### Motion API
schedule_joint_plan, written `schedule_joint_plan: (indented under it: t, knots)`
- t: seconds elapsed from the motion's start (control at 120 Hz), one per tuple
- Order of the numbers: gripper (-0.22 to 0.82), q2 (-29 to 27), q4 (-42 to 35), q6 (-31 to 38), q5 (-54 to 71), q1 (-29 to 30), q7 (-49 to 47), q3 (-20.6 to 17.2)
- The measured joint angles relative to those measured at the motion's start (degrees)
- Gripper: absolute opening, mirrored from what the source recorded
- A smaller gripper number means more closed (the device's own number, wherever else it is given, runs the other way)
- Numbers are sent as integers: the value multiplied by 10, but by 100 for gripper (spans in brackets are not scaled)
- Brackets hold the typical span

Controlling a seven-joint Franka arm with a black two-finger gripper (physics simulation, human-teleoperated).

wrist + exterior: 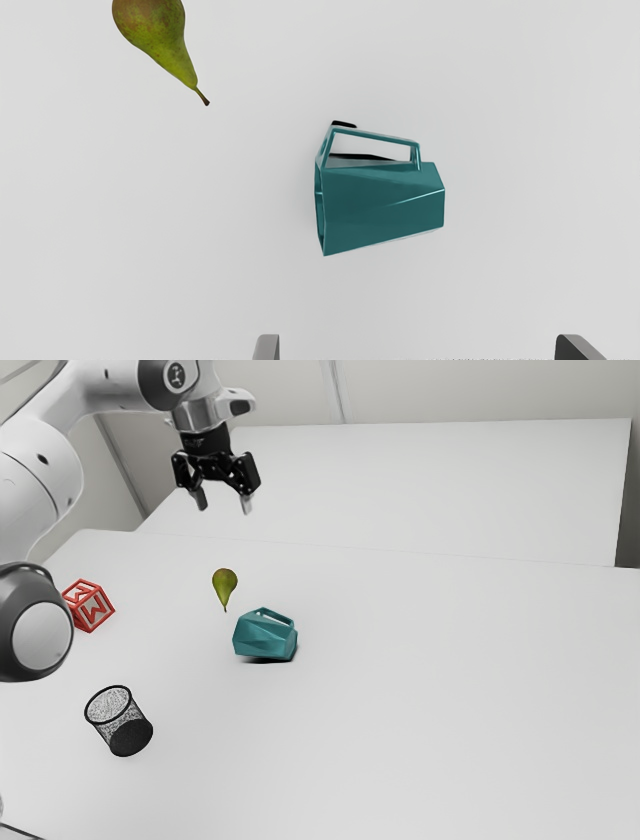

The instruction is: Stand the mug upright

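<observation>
Your mug (265,635) lies on its side on the table (430,710), near the pear (224,584). The exterior view gives you the red block (88,606) and mesh cup (119,722); the wrist view, the mug's open mouth edge-on. You can't tell what either container holds. Your gripper (224,506) is above the table, 2 jaws wide apart, gripping nothing.

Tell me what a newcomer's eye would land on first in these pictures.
Most likely the teal mug, lying on its side on the white table, with the green-brown pear close by. Next would come the red block toward the exterior view's left and the black mesh cup nearer that camera. The open end effector hangs above the table.
</observation>
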Motion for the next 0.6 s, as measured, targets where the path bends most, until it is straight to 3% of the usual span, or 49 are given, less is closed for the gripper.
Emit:
schedule_joint_plan:
  t: [0.167, 0.25, 0.383, 0.6]
  knots:
    - [60, -4, -7, 1, -12, 1, -1, 5]
    - [60, -11, -46, 15, -34, 3, -2, 8]
    - [60, -62, -184, 52, -110, 1, 9, 76]
    - [60, -72, -277, 114, -213, 13, 82, 141]
